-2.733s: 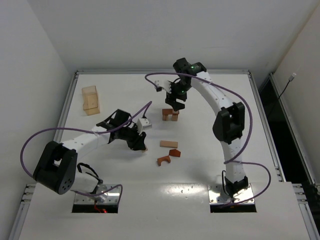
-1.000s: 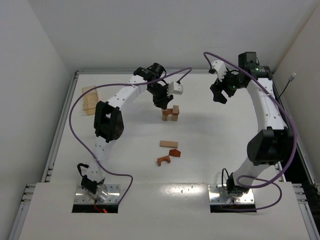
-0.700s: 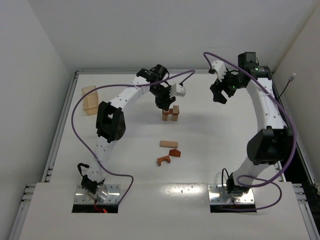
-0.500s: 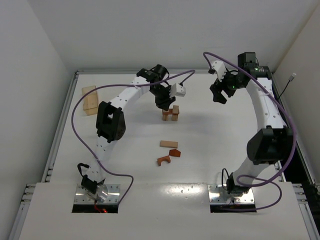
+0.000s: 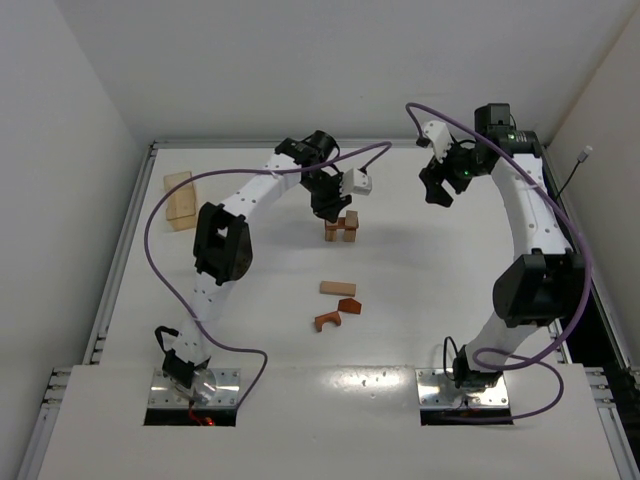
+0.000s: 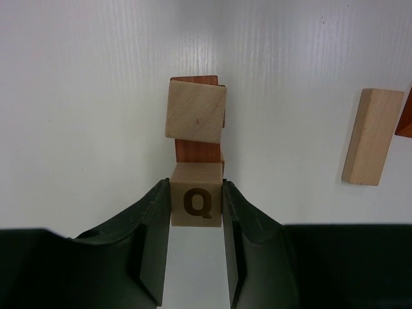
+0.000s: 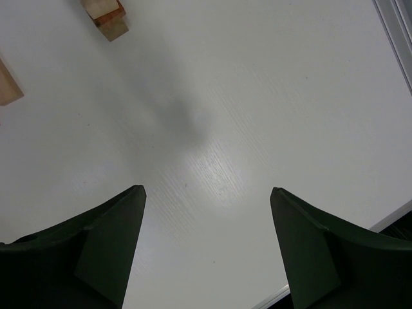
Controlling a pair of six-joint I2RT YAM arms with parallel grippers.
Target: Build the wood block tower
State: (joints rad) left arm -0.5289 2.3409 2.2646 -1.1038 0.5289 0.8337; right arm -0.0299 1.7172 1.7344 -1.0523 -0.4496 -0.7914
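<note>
A Q cube (image 6: 196, 203) was clenched in the left gripper (image 6: 196, 190) just over the wood block tower (image 6: 196, 119) on a white table (image 5: 420, 290); the right gripper (image 7: 207, 190) was held spread

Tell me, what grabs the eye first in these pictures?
The left claw pinches a pale cube marked Q right at the little wood block tower in the centre of the scene. The right claw hangs open and empty off to the far right. Loose blocks lie just below the tower in the overhead view.

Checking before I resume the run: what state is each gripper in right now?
Left gripper: closed, fingers holding the pale Q cube.
Right gripper: open, holding nothing.
</note>
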